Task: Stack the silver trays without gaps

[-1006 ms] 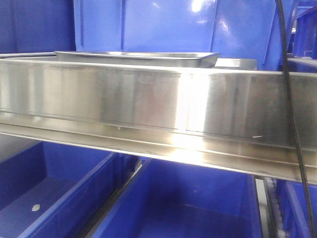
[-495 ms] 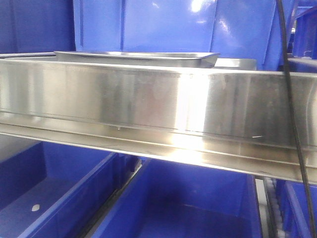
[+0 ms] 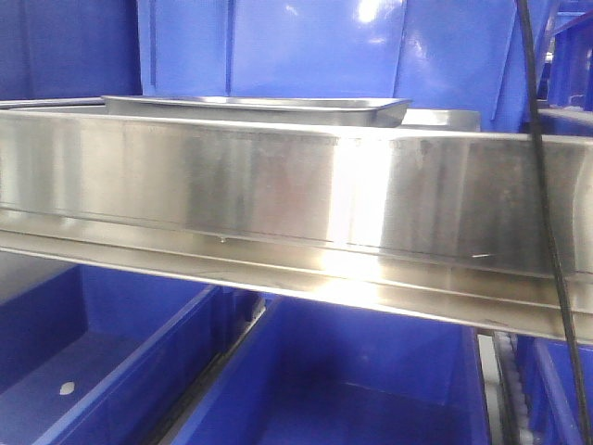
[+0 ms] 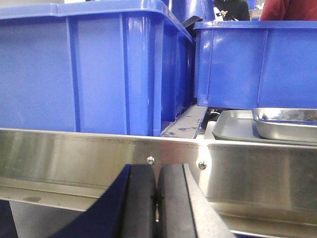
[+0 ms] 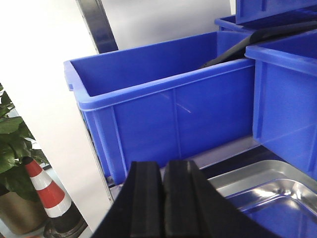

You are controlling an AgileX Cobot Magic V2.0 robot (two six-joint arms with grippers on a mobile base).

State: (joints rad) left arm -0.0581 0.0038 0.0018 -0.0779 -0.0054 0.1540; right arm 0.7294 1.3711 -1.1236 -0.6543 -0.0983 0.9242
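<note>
A silver tray point(image 3: 278, 109) lies on the shelf behind the brushed-steel rail point(image 3: 278, 185), seen edge-on in the front view. In the left wrist view a silver tray point(image 4: 287, 124) sits at the right on a flat grey tray point(image 4: 230, 126). The right wrist view shows a shiny silver tray point(image 5: 267, 193) at the lower right, reflecting blue. My left gripper point(image 4: 156, 171) is shut with nothing between its fingers, low in front of the rail. My right gripper point(image 5: 163, 168) is shut and empty, left of its tray. Neither gripper touches a tray.
Big blue bins point(image 4: 94, 69) stand on the shelf behind the rail, another point(image 5: 163, 119) beside the right gripper, and more point(image 3: 324, 389) below the shelf. A black cable point(image 3: 547, 213) hangs at the right. An orange cone point(image 5: 47, 198) and plant point(image 5: 12, 148) stand off the shelf's end.
</note>
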